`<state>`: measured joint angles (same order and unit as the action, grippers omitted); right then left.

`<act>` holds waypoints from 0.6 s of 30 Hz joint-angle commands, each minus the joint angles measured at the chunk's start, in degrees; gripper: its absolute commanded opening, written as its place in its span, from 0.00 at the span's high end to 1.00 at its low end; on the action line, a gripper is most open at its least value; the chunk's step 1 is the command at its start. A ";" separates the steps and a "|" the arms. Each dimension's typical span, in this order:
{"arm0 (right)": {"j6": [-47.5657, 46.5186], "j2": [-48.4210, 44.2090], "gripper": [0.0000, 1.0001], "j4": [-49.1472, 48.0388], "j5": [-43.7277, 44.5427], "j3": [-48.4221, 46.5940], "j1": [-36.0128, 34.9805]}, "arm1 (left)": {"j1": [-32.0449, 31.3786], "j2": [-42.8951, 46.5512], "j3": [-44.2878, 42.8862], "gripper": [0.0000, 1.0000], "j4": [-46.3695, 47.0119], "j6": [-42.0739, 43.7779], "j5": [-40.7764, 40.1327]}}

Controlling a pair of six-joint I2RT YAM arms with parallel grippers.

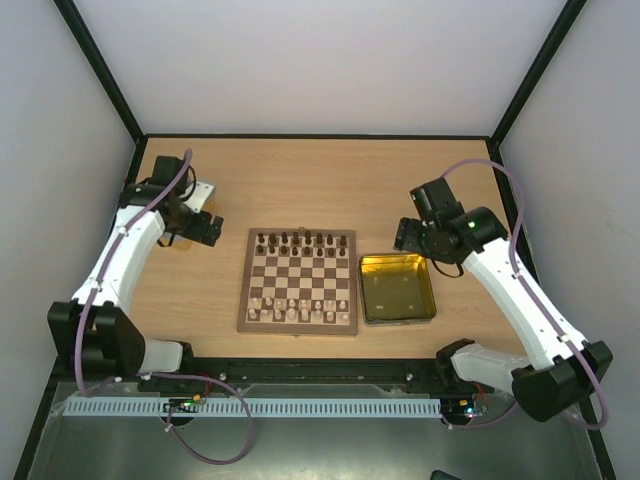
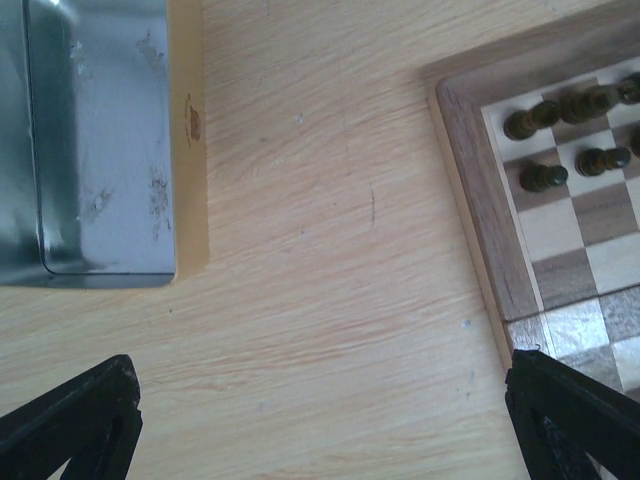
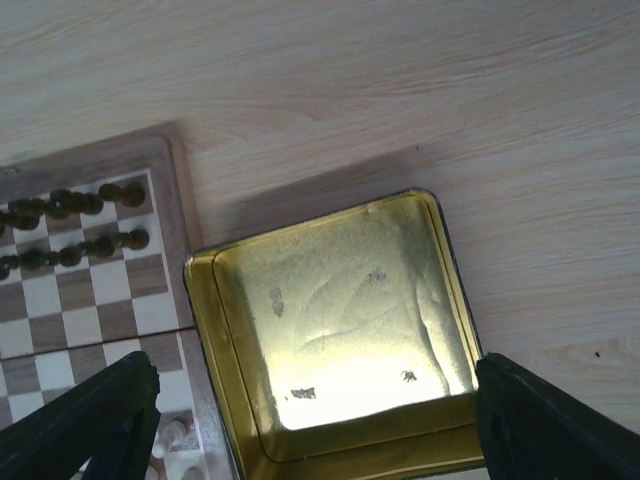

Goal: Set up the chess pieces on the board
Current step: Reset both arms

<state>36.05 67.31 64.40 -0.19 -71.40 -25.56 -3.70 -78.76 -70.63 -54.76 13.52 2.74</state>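
Observation:
The board lies in the middle of the table. Dark brown chess pieces stand in its two far rows and pale cream ones in its two near rows. My left gripper hovers left of the board's far corner, open, with only bare table between its fingers. The left wrist view shows the board's corner and a few dark pieces. My right gripper hangs open above the gold tray, nothing between its fingers. The right wrist view also shows the board and dark pieces.
The gold tray sits just right of the board and looks empty inside. A silver tray lies at the far left, near the left arm. Black frame posts and white walls enclose the table.

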 commanded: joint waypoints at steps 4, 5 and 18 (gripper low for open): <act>-1.45 -7.13 0.16 -1.17 -6.10 8.20 0.07 | 0.93 4.15 -0.82 0.01 -7.49 4.24 8.17; -2.68 -8.41 0.16 -1.45 -8.66 9.54 0.07 | 0.85 4.41 -1.24 0.01 -8.09 4.81 9.75; -0.26 -21.67 0.12 3.20 -9.41 19.29 0.07 | -4.73 9.95 0.59 0.01 -9.95 4.55 8.33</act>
<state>34.98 46.54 64.55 -10.35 -53.32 -25.56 -8.40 -70.22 -70.52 -62.67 18.68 10.66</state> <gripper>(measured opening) 0.875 0.993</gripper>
